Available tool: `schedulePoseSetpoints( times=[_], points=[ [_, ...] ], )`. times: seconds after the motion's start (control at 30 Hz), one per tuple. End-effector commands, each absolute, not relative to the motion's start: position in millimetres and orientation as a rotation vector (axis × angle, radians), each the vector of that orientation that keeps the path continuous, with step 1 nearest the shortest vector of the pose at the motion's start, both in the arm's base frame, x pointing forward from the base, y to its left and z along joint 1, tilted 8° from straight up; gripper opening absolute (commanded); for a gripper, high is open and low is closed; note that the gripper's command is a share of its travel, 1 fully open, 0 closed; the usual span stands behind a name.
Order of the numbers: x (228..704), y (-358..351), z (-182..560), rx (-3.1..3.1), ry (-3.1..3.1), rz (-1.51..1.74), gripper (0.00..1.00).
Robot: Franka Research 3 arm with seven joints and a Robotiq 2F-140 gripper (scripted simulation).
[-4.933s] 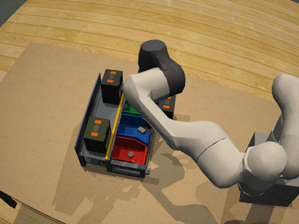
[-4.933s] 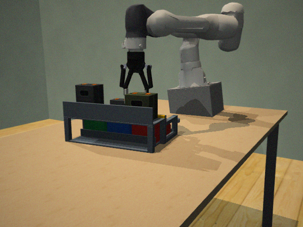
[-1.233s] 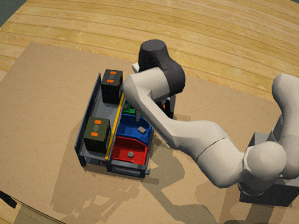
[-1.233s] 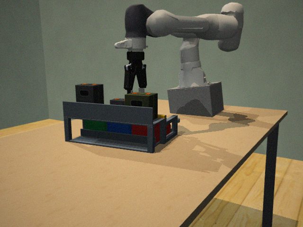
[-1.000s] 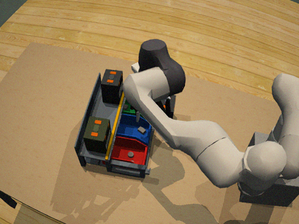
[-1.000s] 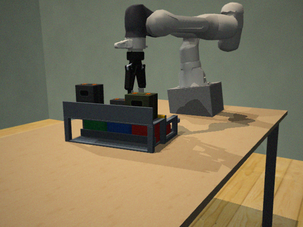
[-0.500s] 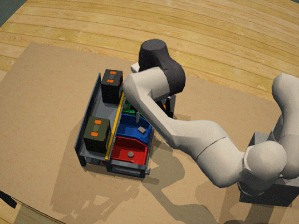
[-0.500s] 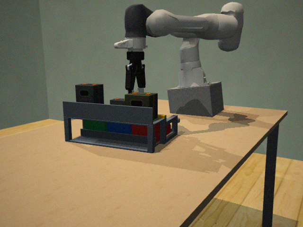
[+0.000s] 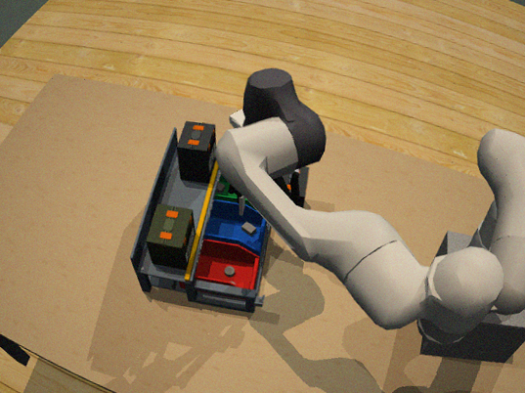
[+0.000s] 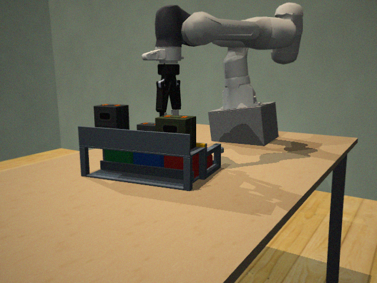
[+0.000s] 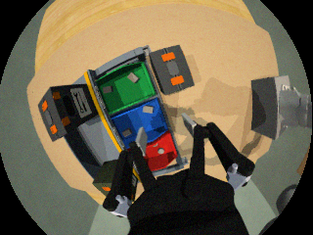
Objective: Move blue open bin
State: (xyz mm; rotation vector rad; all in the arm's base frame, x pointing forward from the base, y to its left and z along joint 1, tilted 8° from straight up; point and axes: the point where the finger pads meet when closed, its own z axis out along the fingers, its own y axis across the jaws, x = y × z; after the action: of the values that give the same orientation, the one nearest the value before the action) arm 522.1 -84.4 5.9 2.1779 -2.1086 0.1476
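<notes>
Shelf (image 10: 134, 140) stands on tabletop (image 10: 121, 231) with three open bins in a row on its lower level, middle bin (image 9: 233, 225) between the other two, two closed boxes on top, arm base (image 10: 243, 123) behind, gripper (image 10: 168, 108) hanging above, jaws apart.

Matt plastic-looking blue bin (image 9: 230, 225) on matt grey shelf (image 10: 134, 140).
</notes>
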Motion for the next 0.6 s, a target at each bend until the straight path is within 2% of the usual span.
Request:
schedulePoseSetpoints(
  times=[0.0,0.27,0.57],
  points=[
    [522,-84,6,2.178,-2.109,0.148,0.57],
    [522,-88,-24,2.198,-2.095,0.143,0.57],
    [522,-88,-24,2.198,-2.095,0.143,0.57]
  ],
)
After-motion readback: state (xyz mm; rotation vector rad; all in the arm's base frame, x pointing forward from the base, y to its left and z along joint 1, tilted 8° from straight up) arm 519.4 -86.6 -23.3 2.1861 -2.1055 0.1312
